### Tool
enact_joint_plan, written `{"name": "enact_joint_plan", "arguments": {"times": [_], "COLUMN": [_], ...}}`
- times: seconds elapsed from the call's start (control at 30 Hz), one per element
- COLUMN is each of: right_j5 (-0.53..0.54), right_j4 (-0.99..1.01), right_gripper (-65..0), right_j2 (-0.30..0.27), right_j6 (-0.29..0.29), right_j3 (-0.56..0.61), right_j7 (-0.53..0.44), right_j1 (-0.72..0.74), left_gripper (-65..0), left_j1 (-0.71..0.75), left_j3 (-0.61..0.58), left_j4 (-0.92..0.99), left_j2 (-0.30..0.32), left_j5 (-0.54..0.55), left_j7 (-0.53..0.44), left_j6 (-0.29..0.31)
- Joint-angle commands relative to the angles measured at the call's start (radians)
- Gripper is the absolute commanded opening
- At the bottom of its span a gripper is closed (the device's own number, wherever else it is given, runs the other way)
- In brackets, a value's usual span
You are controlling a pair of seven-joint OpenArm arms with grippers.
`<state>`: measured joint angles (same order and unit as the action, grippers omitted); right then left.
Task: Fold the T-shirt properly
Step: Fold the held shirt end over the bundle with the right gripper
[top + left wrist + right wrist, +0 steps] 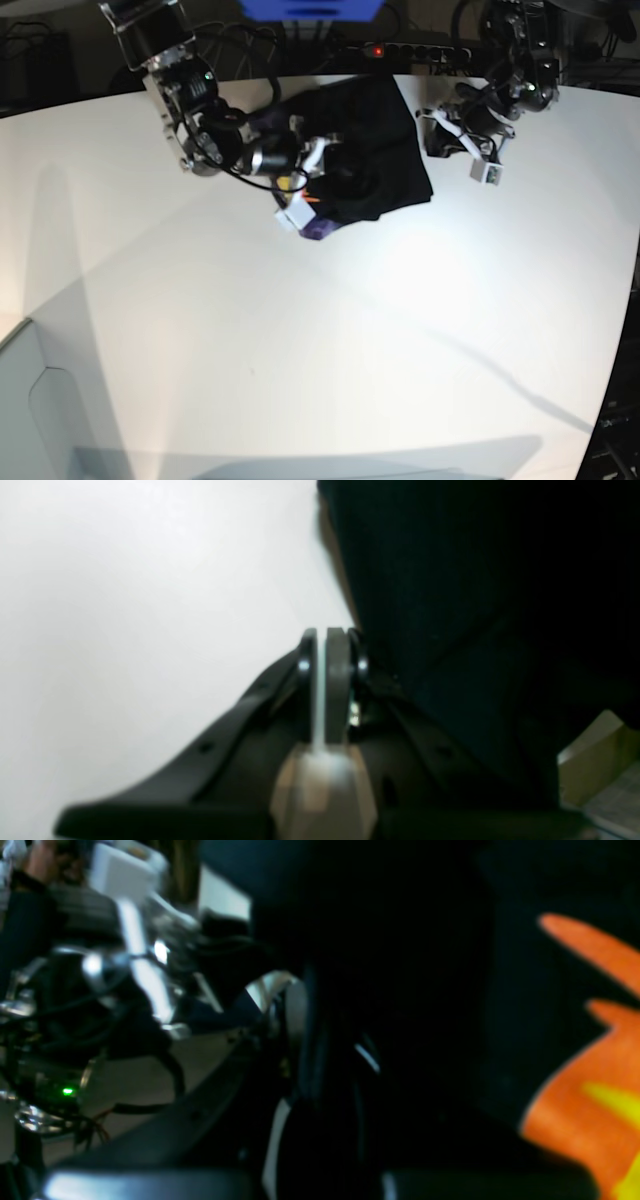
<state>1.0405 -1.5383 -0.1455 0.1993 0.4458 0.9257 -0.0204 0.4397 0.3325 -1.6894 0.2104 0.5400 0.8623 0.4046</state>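
We've got the T-shirt [375, 150] bunched at the table's [300, 350] far edge, mid-fold. Our right gripper [318, 160] is clamped on the cloth's left side, orange print near it. Left gripper [327, 645] is pinched together, empty, just beside the shirt's edge. Next, probably: regrip w/ right, then spread flat.

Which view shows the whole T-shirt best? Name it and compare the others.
The base view: it alone shows the whole T-shirt, bunched on the white table. The right wrist view shows only dark cloth and part of the orange print; the left wrist view shows only a plain black edge.
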Motion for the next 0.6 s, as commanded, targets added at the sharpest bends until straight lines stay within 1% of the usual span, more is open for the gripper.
{"name": "enact_joint_plan", "arguments": {"times": [0.0,0.17,0.3,0.57], "right_j5": [0.017,0.019,0.019,0.019], "right_j4": [0.012,0.103,0.094,0.002], "right_gripper": [-65.0,-65.0,-59.4,-53.8], "right_j2": [0.002,0.005,0.005,0.005], "right_j6": [-0.005,-0.005,-0.005,-0.005], "right_j3": [0.006,0.037,0.037,0.037], "right_j7": [-0.012,-0.012,-0.012,-0.006], "right_j1": [0.018,0.053,0.056,0.055], "left_gripper": [-61.1,-61.1,-61.1,-61.1], "left_j1": [0.008,0.006,0.008,0.008], "left_j3": [0.004,0.004,0.004,0.006], "left_j4": [0.001,0.001,0.001,0.001], "left_j2": [0.007,0.008,0.011,0.013], "left_j5": [-0.037,-0.037,-0.037,-0.037], "left_j7": [0.035,0.035,0.035,0.035], "left_j6": [-0.014,-0.014,-0.014,-0.014]}}
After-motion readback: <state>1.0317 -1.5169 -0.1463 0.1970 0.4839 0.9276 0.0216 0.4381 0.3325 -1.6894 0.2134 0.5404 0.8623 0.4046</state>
